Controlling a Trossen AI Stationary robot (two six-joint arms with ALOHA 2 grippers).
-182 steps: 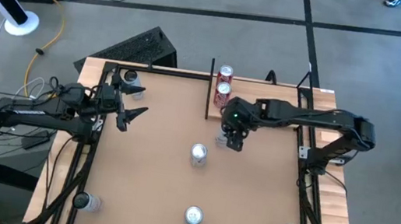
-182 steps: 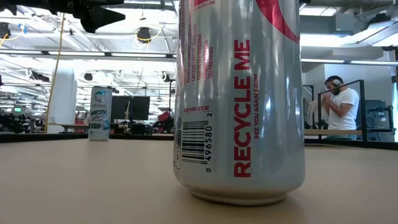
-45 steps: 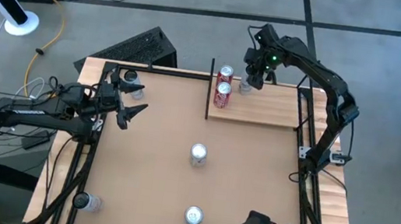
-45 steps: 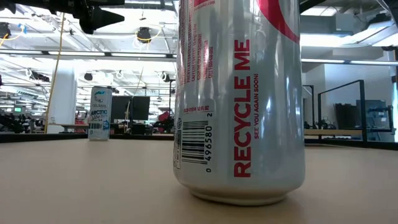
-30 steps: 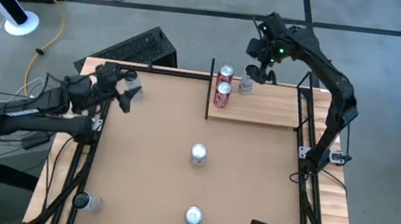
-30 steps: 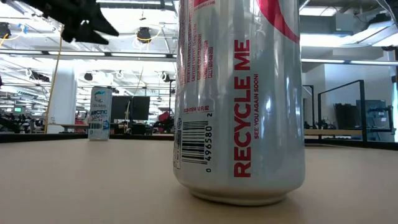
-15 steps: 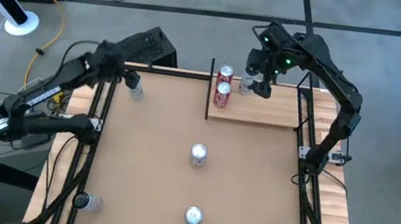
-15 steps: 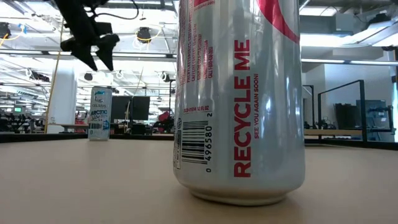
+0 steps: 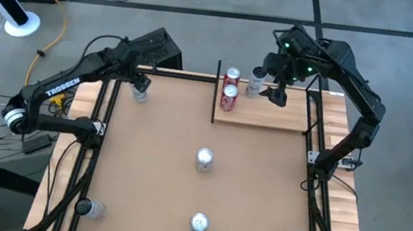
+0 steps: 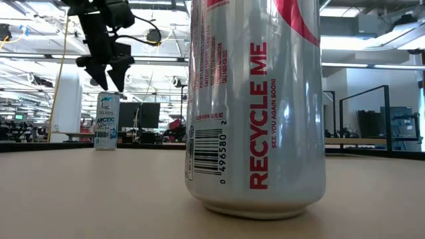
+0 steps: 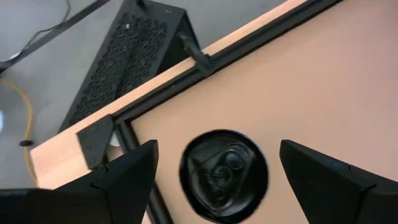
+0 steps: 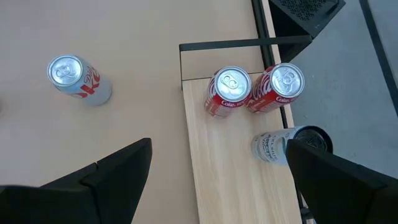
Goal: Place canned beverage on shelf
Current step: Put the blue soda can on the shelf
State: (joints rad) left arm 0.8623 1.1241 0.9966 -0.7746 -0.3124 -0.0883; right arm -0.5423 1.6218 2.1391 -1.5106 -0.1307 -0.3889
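The left pincer [image 9: 141, 84] has swung over the corner can [image 9: 141, 94]; the right pincer [image 9: 278, 87] probably left a black-topped can [image 9: 255, 83] on the shelf [image 9: 272, 112].

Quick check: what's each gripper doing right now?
Left gripper: open, empty, above a dark-topped can.
Right gripper: open, empty, over the pale wood-grain shelf.

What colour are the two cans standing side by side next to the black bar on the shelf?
Red with silver tops: the two cans show best in the right wrist view.
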